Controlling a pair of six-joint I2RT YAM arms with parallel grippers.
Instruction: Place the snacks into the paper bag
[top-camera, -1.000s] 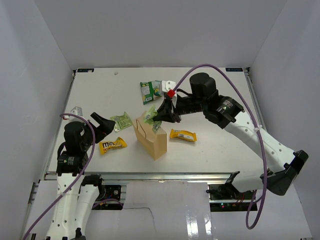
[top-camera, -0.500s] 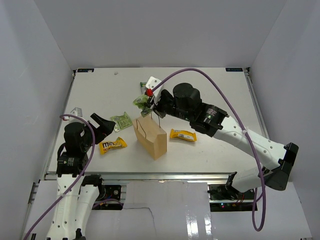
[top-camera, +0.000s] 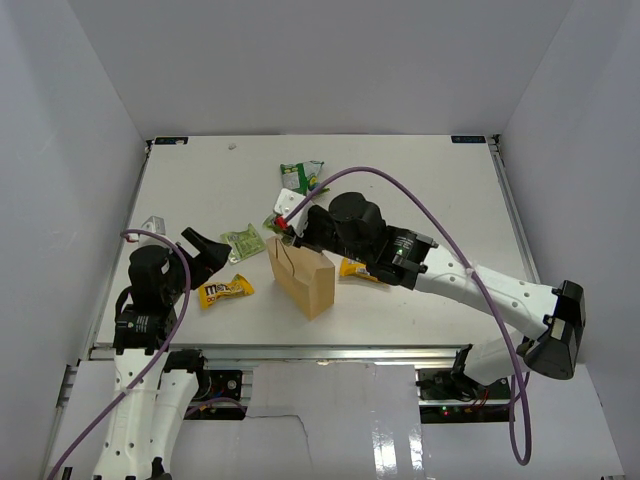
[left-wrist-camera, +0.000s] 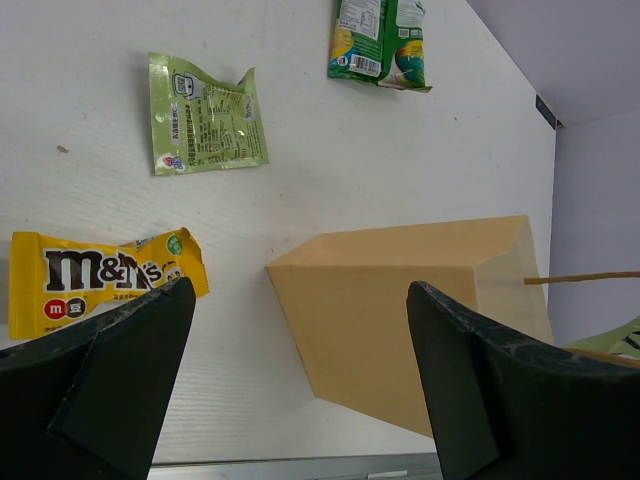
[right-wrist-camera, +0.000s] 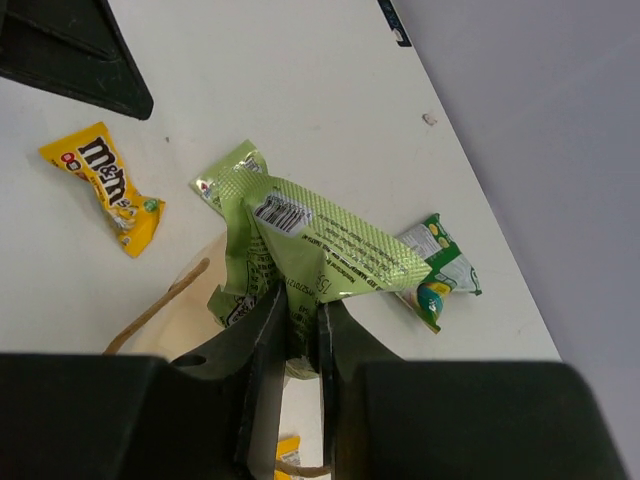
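Observation:
The tan paper bag (top-camera: 303, 279) stands upright mid-table, handles up; it also shows in the left wrist view (left-wrist-camera: 410, 320). My right gripper (top-camera: 284, 222) is shut on a pale green packet (right-wrist-camera: 330, 245) and holds it just above the bag's far-left top corner, over a handle (right-wrist-camera: 160, 298). My left gripper (top-camera: 205, 250) is open and empty, left of the bag. On the table lie another pale green packet (top-camera: 242, 242), a yellow M&M's wrapper (top-camera: 224, 290), a green-and-white bag (top-camera: 300, 176) and a yellow wrapper (top-camera: 353, 268) partly hidden by my right arm.
The right arm stretches across the table from the right, over the bag's right side. A purple cable loops above it. White walls close in the table on three sides. A small clear scrap (top-camera: 152, 222) lies near the back edge.
My right gripper has moved left and down with the pale green packet, to the bag's far-left corner. The left arm has not moved.

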